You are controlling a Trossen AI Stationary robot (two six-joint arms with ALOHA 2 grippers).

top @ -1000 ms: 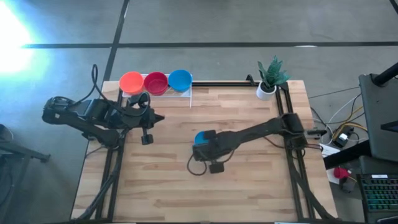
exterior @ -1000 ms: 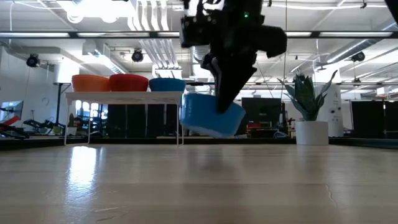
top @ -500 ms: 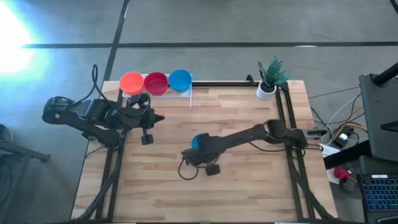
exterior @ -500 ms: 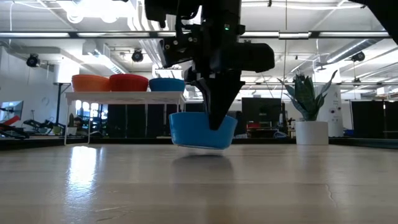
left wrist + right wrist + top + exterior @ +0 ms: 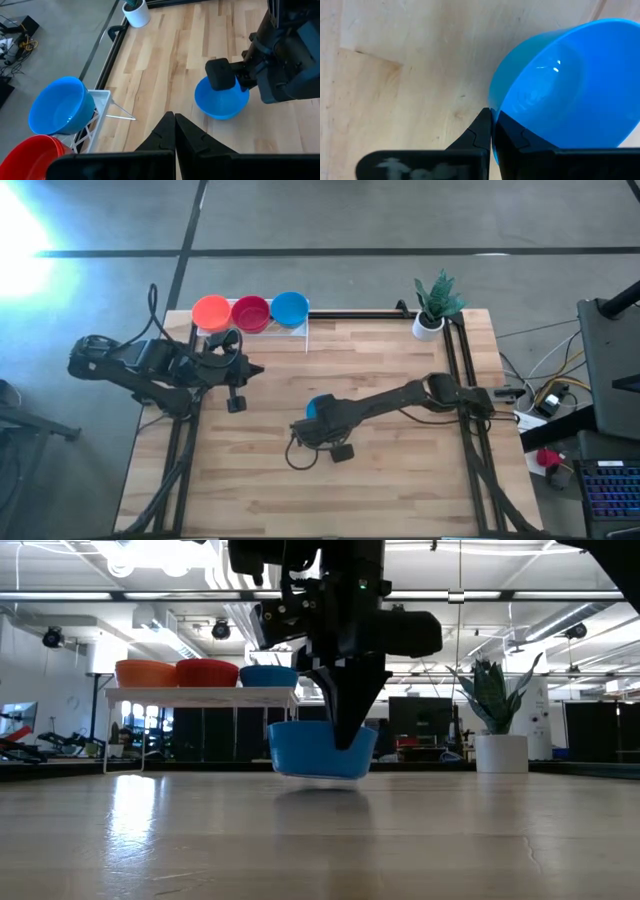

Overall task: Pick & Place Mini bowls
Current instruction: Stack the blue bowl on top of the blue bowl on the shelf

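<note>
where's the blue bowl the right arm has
In the high view the blue bowl sits near the table's middle, pinched by the right gripper, clear of the rack.

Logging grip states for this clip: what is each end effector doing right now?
Left end effector: shut, empty, waiting near the rack.
Right end effector: shut on the rim of the blue bowl, mid-table.

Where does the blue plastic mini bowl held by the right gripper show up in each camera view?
High view: blue plastic mini bowl, table centre, mostly under the right arm.
Low view: centre, just above the tabletop.
Left wrist view: right of centre, on the wood.
Right wrist view: fills the right side, rim pinched by the right gripper.
Shared landmark: white wire-mesh rack.
</note>
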